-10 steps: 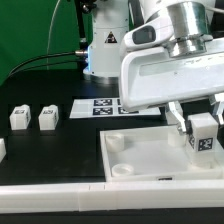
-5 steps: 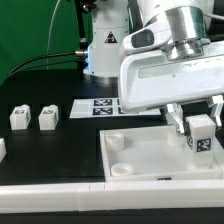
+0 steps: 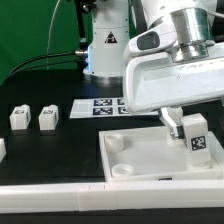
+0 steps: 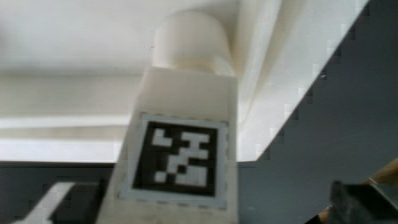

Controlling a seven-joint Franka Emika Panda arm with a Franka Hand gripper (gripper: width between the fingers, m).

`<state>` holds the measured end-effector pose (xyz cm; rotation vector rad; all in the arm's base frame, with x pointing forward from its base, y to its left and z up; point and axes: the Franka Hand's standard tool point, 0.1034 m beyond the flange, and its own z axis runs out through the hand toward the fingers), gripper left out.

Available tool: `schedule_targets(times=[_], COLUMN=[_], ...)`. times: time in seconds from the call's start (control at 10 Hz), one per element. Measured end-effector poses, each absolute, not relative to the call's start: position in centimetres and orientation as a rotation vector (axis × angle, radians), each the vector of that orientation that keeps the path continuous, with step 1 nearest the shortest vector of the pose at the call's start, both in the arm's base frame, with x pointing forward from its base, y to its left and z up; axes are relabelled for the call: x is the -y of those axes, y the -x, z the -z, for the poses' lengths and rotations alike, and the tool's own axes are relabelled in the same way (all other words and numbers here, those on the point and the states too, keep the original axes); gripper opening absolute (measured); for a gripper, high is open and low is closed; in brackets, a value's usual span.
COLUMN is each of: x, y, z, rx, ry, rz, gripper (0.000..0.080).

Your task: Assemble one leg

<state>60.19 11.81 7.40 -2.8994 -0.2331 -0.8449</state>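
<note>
while the end effector (image 3: 193, 126) was open around the leg (image 3: 199, 139), which stood tag outward at the near right corner of the white square panel (image 3: 140, 166) at the exterior view's right, the job looked roughly midway. the pick was done. what was left, by my reading, was to seat the leg's rounded end in its corner socket. in the wrist view the leg (image 4: 178, 150) filled the middle of the picture, its rounded tip meeting the round corner socket. one spare leg (image 3: 19, 117) and a second spare leg (image 3: 48, 117) sat untouched on the black counter (image 3: 60, 150), well apart from the panel, and the marker board (image 3: 100, 107) lay just behind it. the two left sockets showed empty. the socket under the leg was hidden by the leg and the arm's white housing, so i could not tell how far the tip was seated. the wrist picture was soft, and a white piece (image 3: 2, 150) cut off at the exterior view's left edge could not be identified.
</note>
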Motion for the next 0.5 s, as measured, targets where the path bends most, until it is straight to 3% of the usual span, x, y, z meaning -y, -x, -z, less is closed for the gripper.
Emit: schedule_targets(times=[0.1,0.5], x=[-11.8,-11.1], y=[-60.4,-61.5], z=[-7.5,-7.9], rx=[0.233,0.235], ry=[2.9,2.906], rz=[0.841,0.837], gripper=[0.064,0.0649])
